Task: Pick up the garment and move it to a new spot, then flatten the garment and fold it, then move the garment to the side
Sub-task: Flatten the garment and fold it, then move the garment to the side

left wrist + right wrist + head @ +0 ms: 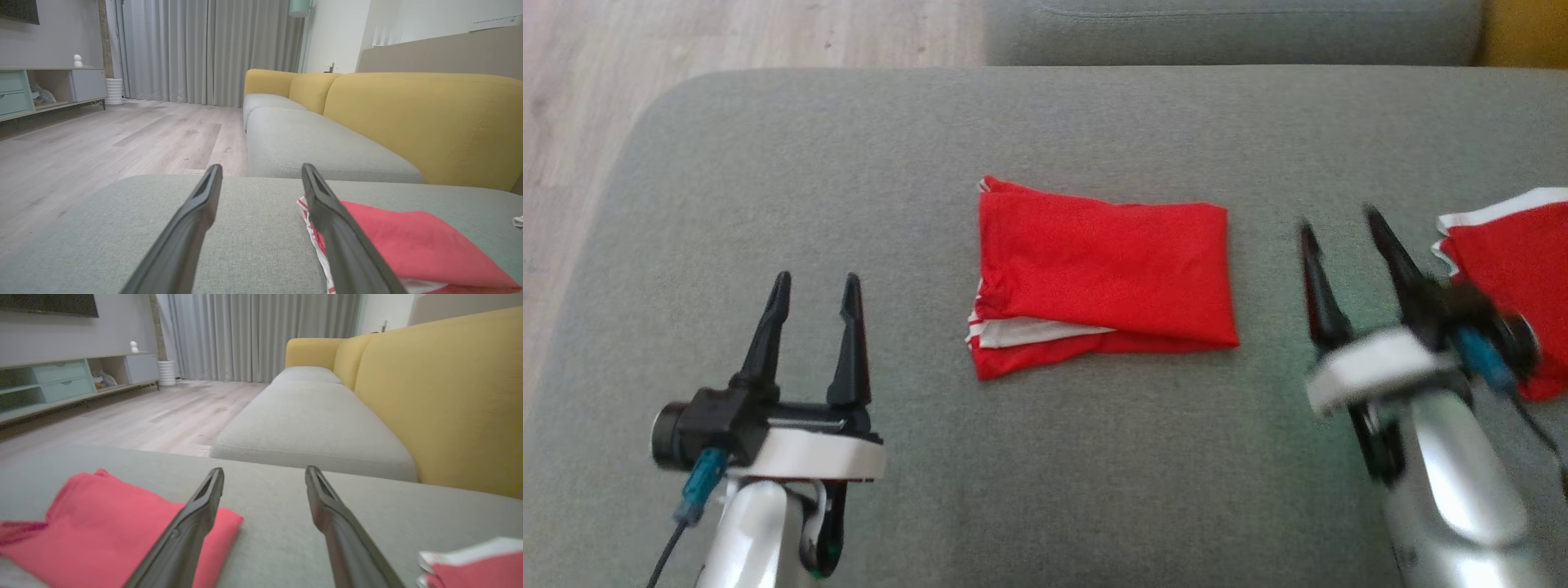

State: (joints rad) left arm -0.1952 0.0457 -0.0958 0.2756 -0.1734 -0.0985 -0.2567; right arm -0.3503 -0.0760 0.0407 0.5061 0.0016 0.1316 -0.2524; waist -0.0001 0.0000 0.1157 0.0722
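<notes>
Garment lies folded on the cushion, long axis side to side. Left gripper gapes empty, well off its left end. Right gripper, likewise spread and empty, sits nearer, by its right end. I'd reach with the right.

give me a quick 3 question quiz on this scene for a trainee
1. True or false: the right gripper is shut on the garment.
2. The garment lies: A folded on the grey cushion; B spread out flat; C hanging off the edge.
3. Fill in: the white-edged red cloth lies on the robot's ____ of the garment.
Key: 1 false, its jaws are open and clear of the garment; 2 A; 3 right.
</notes>
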